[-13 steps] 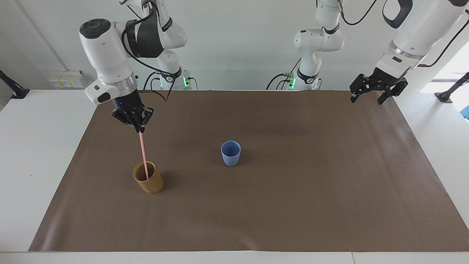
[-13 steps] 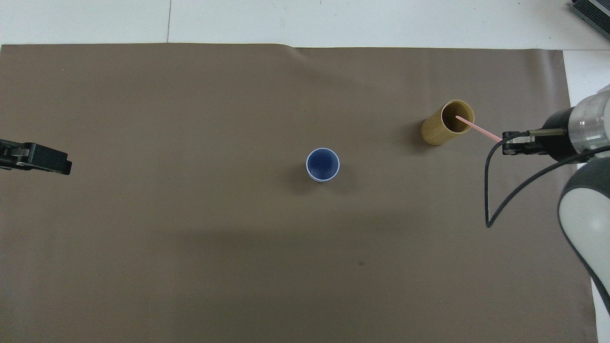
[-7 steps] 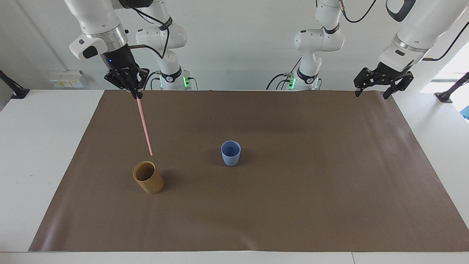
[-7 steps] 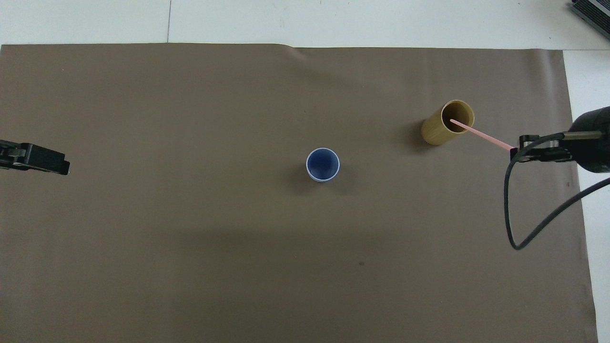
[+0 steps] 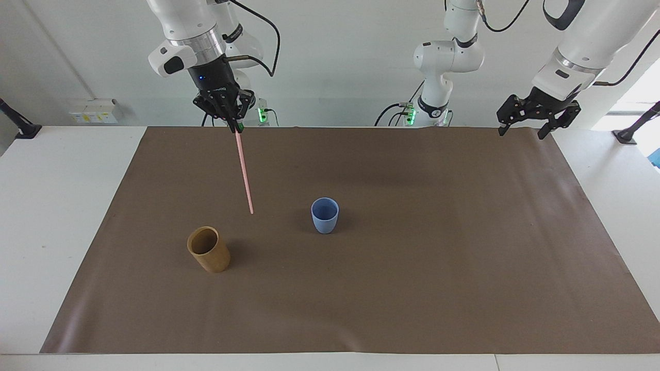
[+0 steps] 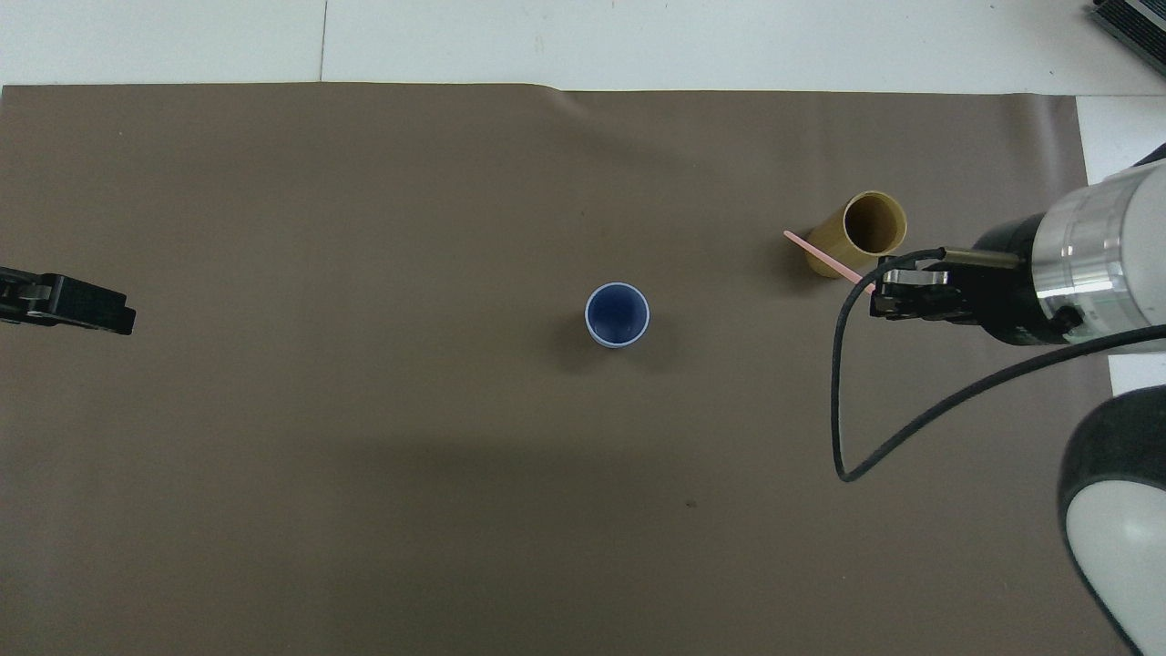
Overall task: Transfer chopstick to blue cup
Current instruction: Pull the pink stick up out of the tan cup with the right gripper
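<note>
Facing view: the right gripper (image 5: 236, 125), pinching the top of the thin pale-pink chopstick (image 5: 244, 170), has carried it clear of the tan-brown cylindrical cup (image 5: 208, 250), where its tip sat a second ago. The straight stick now hangs, slightly tilted, over the brown paper mat (image 5: 412, 268) between that cup and the small light-blue plastic cup (image 5: 325, 215). The left gripper (image 5: 523, 126) waits with jaws spread over the mat's edge. White wall above.

Overhead view: the chopstick (image 6: 824, 256) crosses the tan cup's (image 6: 856, 233) side. The blue cup (image 6: 617, 314) stands mid-mat, unmoved. White tabletop (image 6: 638, 41) borders the mat (image 6: 364, 456).
</note>
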